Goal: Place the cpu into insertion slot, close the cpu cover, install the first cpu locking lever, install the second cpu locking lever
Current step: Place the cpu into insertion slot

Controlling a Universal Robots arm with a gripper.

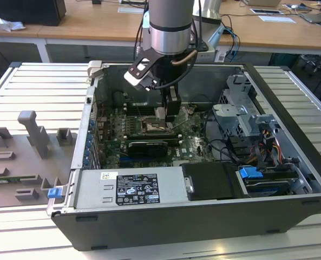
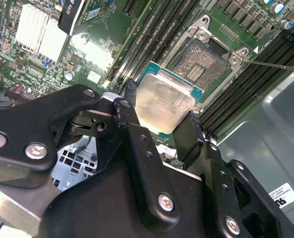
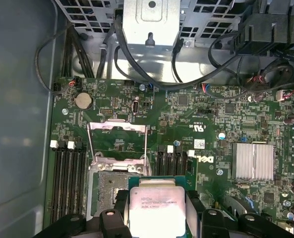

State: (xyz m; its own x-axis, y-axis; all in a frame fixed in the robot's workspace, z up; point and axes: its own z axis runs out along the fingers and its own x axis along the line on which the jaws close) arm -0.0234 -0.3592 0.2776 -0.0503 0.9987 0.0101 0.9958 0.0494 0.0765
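Observation:
My gripper is shut on the cpu, a flat square chip with a pale silvery top, one black finger on each of two opposite edges. In the second wrist view the cpu hangs tilted just beside the insertion slot and above the board. That slot is a square socket with a dark centre and a metal rim, and it lies uncovered. The cpu cover, a thin silvery frame, is swung open away from the slot. In the exterior view the gripper is inside the open computer case, just over the slot.
Black memory slots flank the socket on both sides. A ribbed heatsink sits on the board, and black cables hang off the drive cage. The power supply and case walls enclose the work. A grey fixture lies outside the case.

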